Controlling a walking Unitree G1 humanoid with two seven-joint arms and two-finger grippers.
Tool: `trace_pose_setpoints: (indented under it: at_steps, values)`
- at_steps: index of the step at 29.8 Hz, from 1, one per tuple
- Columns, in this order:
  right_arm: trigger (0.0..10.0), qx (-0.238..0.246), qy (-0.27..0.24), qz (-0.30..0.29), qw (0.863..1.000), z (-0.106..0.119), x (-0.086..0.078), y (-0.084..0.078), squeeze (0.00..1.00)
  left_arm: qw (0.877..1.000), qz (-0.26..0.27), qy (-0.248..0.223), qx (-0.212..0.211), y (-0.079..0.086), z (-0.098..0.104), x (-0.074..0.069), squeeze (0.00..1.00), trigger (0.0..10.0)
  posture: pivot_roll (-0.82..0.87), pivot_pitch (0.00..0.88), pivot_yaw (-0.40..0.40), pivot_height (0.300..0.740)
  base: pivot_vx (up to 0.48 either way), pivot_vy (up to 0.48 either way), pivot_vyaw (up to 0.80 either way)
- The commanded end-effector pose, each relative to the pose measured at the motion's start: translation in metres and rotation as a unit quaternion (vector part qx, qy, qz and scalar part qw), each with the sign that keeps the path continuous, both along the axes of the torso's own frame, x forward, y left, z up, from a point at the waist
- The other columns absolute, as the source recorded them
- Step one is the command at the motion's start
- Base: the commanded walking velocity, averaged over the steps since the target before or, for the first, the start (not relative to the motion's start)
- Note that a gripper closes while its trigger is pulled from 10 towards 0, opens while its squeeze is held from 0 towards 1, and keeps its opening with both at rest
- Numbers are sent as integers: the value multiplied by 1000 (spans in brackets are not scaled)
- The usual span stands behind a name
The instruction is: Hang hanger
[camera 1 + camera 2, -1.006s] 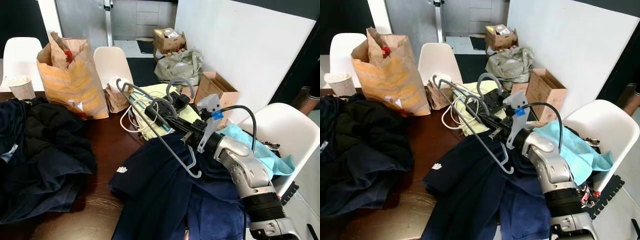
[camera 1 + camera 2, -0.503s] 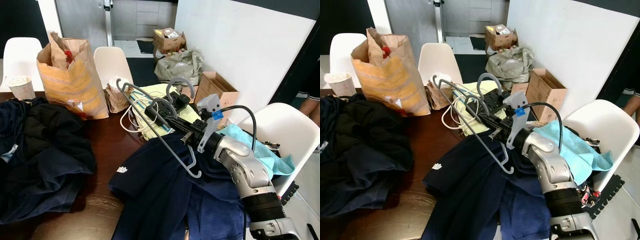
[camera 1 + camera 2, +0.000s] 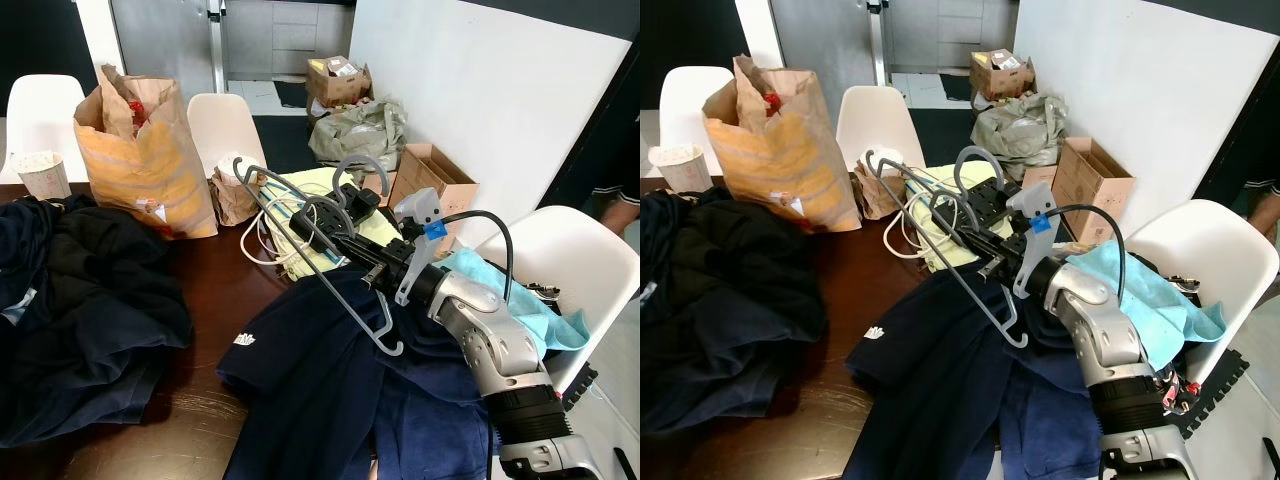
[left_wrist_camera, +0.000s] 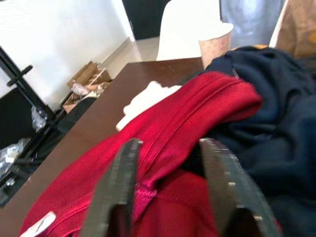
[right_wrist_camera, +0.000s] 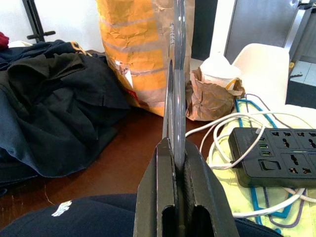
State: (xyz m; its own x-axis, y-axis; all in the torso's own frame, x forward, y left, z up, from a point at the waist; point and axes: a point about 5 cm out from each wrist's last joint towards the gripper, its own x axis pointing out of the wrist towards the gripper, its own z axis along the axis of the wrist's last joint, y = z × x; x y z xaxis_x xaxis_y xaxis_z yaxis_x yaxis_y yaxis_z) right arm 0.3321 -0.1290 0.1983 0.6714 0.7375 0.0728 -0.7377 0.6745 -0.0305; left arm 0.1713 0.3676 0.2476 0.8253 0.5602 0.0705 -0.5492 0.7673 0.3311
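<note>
A grey plastic hanger is held tilted above the dark wooden table, over a navy garment that lies at the table's right end. My right gripper is shut on the hanger's bar. In the right wrist view the bar stands clamped between the two black fingers. My left gripper is open, its fingers on either side of a fold of red cloth that lies on dark blue clothes.
A heap of black and navy clothes covers the table's left side. Behind stand a brown paper bag, a paper cup and a black power strip with white cables. White chairs ring the table; one carries teal cloth.
My right arm and the hanger have stayed in place. A person at the far right edge of the room has shifted a little.
</note>
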Motion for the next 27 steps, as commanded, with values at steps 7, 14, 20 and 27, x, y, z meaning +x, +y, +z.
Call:
trace_pose_setpoints:
  at_steps: [7, 14, 20, 27]
  values:
    - [10000, -5, -1, -3, 1000, 2, 1, -3, 0, 1000, -20, 1, 11, -7, 2, 4, 1000, 10000, 33, 9, -74, 740, 0, 0, 0]
    - [10000, -7, 0, -4, 1000, 1, 0, -4, 0, 999, -6, 45, -4, -1, -5, -1, 0, 10000, 34, 12, -74, 740, 0, 0, 0]
    - [10000, -7, 0, -4, 1000, 1, 0, -4, 0, 999, 14, 44, -3, 6, -5, -4, 0, 10000, 34, 12, -75, 740, 0, 0, 0]
    - [10000, -7, 2, -4, 1000, 0, -1, -4, 0, 999, 46, 30, -2, 15, -9, -7, 0, 10000, 28, 12, -72, 740, 0, 0, 0]
